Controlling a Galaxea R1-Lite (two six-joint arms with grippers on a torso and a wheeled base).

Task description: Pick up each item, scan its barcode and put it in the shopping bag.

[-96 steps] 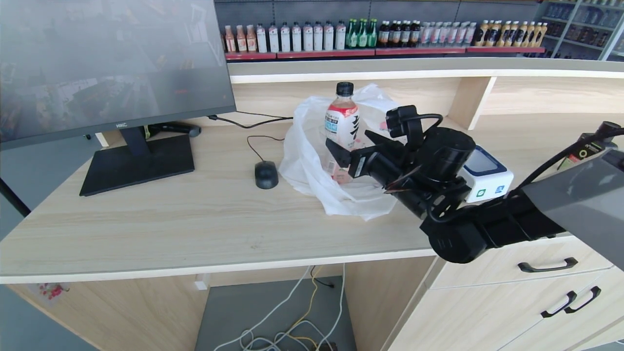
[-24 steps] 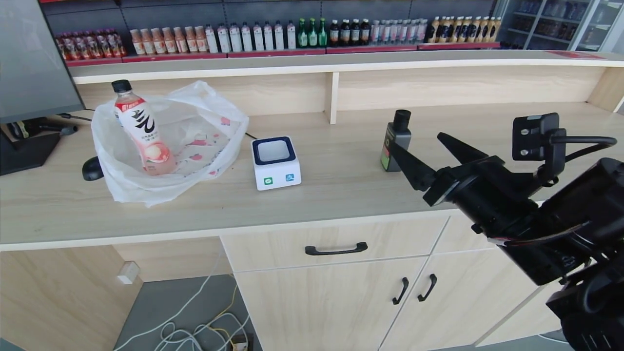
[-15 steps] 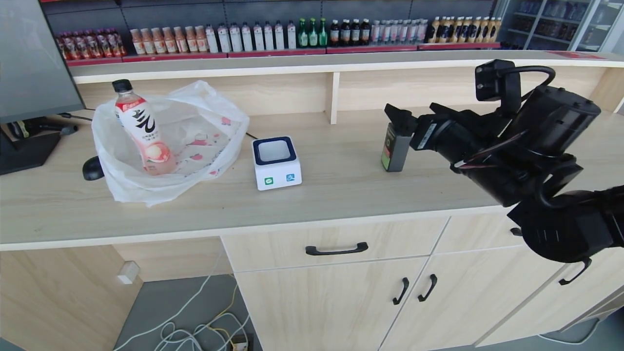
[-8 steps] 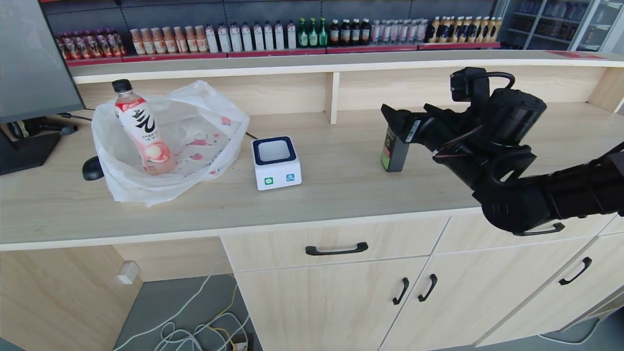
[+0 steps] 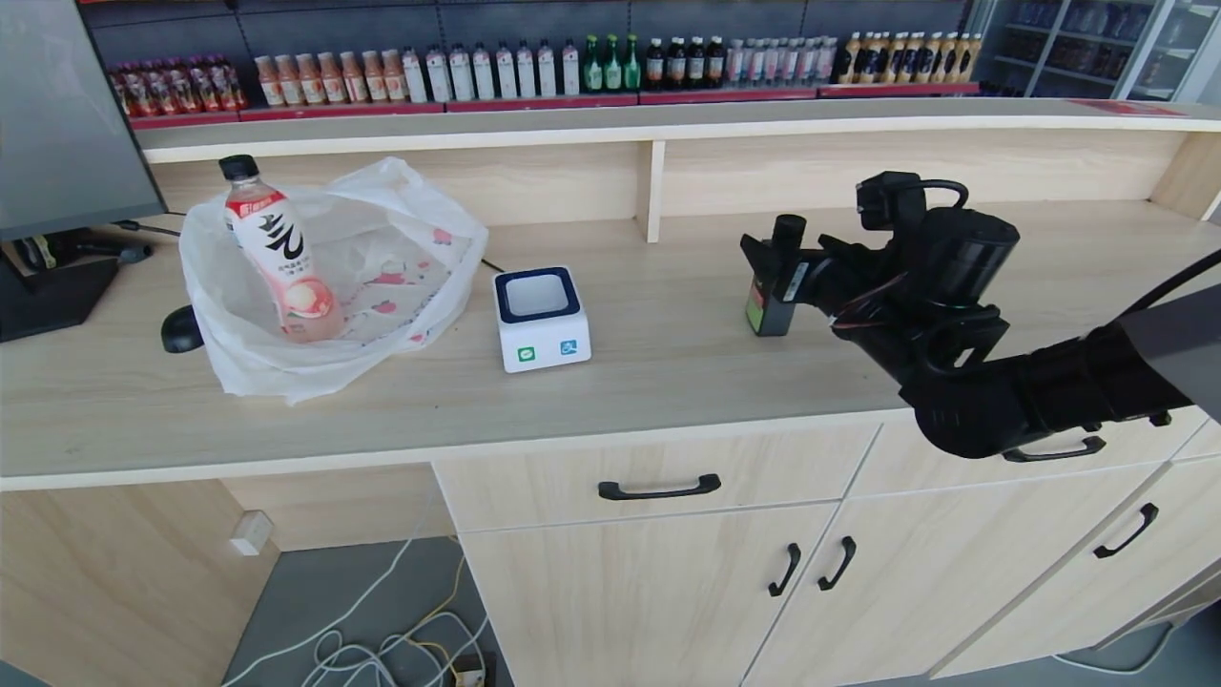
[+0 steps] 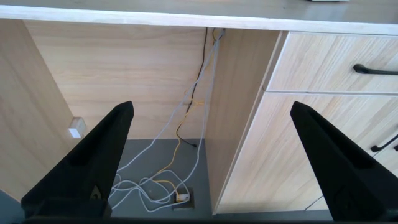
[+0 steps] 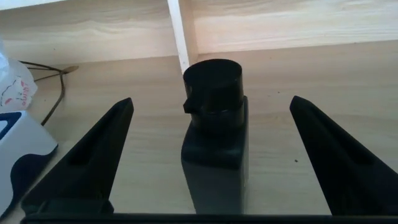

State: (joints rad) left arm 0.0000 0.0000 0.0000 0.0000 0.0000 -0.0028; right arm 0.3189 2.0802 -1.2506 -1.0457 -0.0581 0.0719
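A dark flat bottle (image 5: 761, 311) with a black cap and a red and green label stands upright on the wooden counter (image 5: 668, 363), right of the middle. My right gripper (image 5: 775, 263) is open at the bottle's upper part, one finger on each side. In the right wrist view the bottle (image 7: 214, 149) stands between the wide fingers of the right gripper (image 7: 211, 102), touching neither. The white shopping bag (image 5: 401, 286) lies open at the left with a pink drink bottle (image 5: 279, 258) leaning in it. A white box scanner (image 5: 540, 320) sits between bag and dark bottle. My left gripper (image 6: 211, 109) hangs open, holding nothing.
A monitor (image 5: 67, 114) and a black mouse (image 5: 178, 330) are at the far left. A low shelf with an upright divider (image 5: 651, 191) runs behind the counter, with rows of drinks (image 5: 572, 72) beyond. Drawers (image 5: 658, 489) and loose cables (image 6: 180, 155) lie below.
The head view has turned right since the earliest frame. My right gripper left the bag, swung over to the dark bottle, then moved in around it, still open.
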